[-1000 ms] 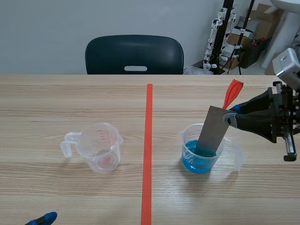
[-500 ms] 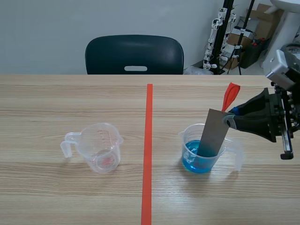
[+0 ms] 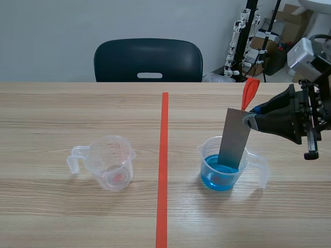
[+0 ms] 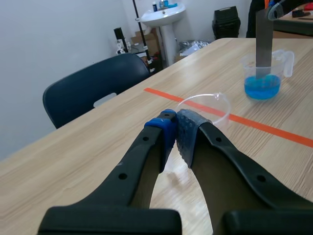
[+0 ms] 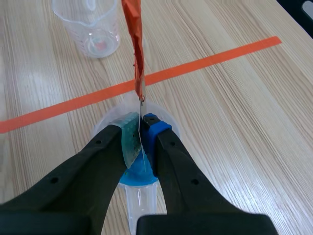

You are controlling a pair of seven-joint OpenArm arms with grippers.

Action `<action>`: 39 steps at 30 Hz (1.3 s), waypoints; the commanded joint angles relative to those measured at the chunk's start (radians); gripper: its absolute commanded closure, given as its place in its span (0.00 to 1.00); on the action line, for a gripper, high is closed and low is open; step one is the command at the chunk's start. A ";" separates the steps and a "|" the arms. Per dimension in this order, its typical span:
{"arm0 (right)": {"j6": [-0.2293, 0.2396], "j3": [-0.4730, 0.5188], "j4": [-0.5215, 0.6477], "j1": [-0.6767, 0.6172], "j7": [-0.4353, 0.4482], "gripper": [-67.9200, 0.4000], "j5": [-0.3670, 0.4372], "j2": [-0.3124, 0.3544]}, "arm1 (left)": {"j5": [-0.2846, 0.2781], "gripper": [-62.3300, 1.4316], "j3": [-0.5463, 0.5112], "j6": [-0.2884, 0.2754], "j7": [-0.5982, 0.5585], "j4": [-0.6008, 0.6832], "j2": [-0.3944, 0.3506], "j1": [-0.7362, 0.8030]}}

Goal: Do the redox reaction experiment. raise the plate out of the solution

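The right jaws are clamped on the upper edge of the plate [image 3: 234, 138] — a thin grey sheet, nearly upright, its top leaning a little toward the right arm. A red strip [image 3: 250, 94] rises from the plate's top corner, just above the jaws. The plate's lower end is down inside the cup [image 3: 258, 168], at or just under the surface of the blue liquid [image 3: 220, 181]; I cannot tell which. This cup stands on the table [image 3: 77, 113] to the right of the orange line, its handle toward the right arm. Across the line, well apart, stands an empty cup [image 3: 108, 163], handle turned away from the line. The left jaws are closed on nothing — pads [image 4: 188, 134] meeting — above the table, with the empty cup just ahead. A dark chair [image 3: 148, 60] stands at the table's far edge.
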 commanded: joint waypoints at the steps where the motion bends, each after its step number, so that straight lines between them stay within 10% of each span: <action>1: 0.015 0.024 0.040 0.029 0.012 0.99 0.021 0.035 | -0.044 0.95 -0.005 -0.014 -0.001 0.032 -0.043 -0.004; 11: 0.015 0.082 0.146 0.029 0.012 0.99 0.087 0.136 | -0.092 0.95 -0.004 -0.196 0.300 0.139 -0.129 -0.196; 26: 0.015 0.113 0.276 0.029 0.011 0.99 0.163 0.247 | -0.090 0.95 0.089 -0.200 0.821 0.480 -0.024 -0.410; 39: 0.015 0.159 0.313 0.029 -0.002 0.99 0.254 0.309 | -0.082 0.95 0.305 -0.201 1.107 0.517 0.148 -0.694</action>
